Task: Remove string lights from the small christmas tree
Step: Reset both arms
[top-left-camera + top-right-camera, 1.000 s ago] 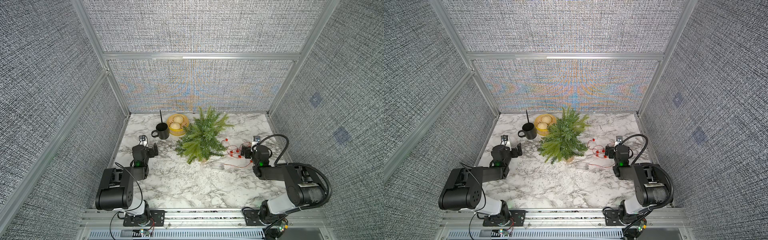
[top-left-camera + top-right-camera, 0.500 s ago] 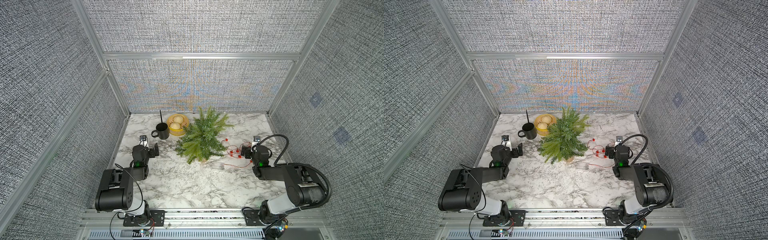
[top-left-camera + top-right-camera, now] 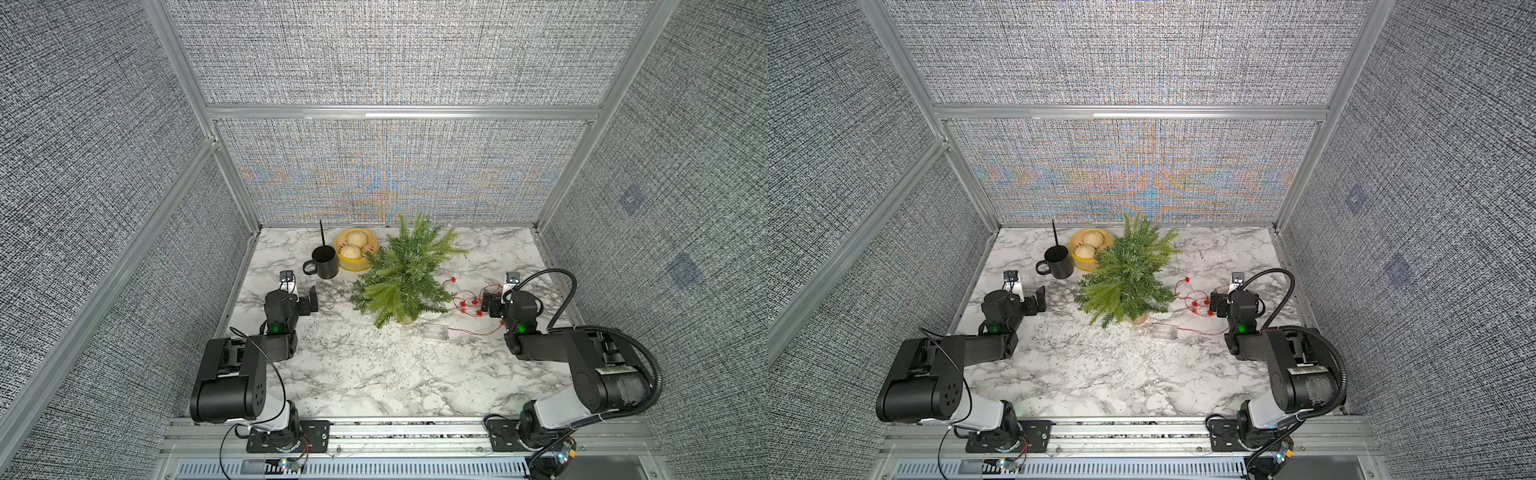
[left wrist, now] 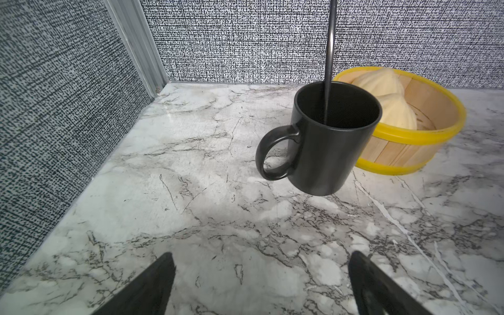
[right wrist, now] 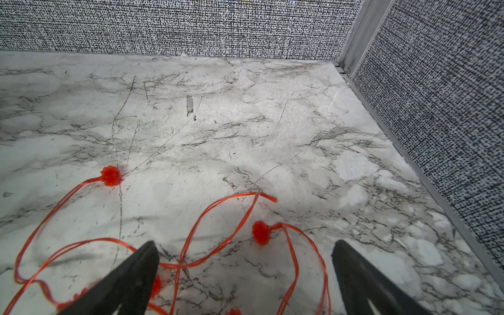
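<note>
Marble tabletop (image 3: 374, 374), grey woven walls (image 3: 374, 62) on three sides.

Left gripper (image 4: 261, 260): jaws apart, nothing between them. It faces a black mug (image 3: 325, 262) with a stick (image 3: 321, 232) in it. A yellow basket (image 3: 351, 265) of buns (image 3: 351, 251) stands just behind the mug.

Small tree (image 3: 405, 280) is upright mid-table, well apart from that gripper.

Clear battery box (image 3: 436, 331) lies flat near the tree's base, on its right.

String lights (image 3: 469, 301) are spread in loose loops on the marble between the tree and the right arm. Cannot tell whether any strand is caught in the branch tips.

Right gripper (image 5: 244, 245): jaws apart, empty, low over the loops. Wire lies below the jaws, and a red bulb (image 5: 261, 231) sits just ahead.

Right arm is clearly nearer. The wire trails from it leftward to the box.
</note>
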### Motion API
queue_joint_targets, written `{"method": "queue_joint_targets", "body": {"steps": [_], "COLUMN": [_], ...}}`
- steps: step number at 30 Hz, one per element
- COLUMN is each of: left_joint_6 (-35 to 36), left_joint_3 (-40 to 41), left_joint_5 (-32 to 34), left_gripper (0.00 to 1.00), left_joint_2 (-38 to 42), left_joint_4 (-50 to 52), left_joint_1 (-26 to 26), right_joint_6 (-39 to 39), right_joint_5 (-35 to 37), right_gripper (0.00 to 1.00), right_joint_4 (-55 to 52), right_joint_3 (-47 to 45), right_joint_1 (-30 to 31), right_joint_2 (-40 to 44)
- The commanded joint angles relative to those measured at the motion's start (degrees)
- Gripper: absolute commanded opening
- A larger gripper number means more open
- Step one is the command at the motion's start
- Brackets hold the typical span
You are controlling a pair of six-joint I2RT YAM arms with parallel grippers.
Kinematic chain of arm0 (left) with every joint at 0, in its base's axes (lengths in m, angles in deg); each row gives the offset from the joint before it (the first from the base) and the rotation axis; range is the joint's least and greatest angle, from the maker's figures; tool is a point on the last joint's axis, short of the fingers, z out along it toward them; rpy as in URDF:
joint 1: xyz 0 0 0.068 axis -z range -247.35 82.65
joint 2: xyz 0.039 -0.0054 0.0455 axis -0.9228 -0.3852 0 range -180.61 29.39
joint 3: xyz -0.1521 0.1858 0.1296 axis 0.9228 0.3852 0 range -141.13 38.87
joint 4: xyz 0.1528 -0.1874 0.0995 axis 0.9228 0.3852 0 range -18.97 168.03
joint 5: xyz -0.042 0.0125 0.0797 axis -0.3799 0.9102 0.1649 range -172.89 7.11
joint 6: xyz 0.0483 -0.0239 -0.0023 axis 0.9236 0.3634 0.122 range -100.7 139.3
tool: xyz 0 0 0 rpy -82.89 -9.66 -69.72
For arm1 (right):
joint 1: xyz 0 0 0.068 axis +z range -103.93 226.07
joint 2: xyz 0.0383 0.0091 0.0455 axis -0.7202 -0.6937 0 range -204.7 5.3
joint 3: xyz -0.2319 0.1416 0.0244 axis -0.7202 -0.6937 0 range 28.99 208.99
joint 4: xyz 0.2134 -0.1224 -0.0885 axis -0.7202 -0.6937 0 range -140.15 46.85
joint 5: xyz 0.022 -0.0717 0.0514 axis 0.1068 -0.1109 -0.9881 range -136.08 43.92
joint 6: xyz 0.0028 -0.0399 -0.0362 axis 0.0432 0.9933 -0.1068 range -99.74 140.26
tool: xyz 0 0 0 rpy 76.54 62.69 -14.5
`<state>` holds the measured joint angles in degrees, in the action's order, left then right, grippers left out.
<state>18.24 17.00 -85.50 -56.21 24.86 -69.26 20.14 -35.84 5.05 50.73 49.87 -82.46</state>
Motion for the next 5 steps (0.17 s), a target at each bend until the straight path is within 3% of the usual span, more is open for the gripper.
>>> {"method": "queue_joint_targets", "body": {"steps": [1, 5], "left_joint_6": [0.2, 0.2], "left_joint_3": [-0.1, -0.1], "left_joint_5": [-0.5, -0.5], "left_gripper": [0.99, 0.99], "left_joint_2": [0.1, 0.2], "left_joint_4": [-0.6, -0.7], "left_joint_1": [0.0, 0.0], "right_joint_6": [-0.2, 0.0], "right_joint_5": [1.0, 0.8], "right_gripper": [0.99, 0.99], "right_joint_4": [0.7, 1.8], "right_joint_3": [0.9, 0.0], "right_joint_1": [0.1, 0.1], "right_joint_2": [-0.6, -0.1]}}
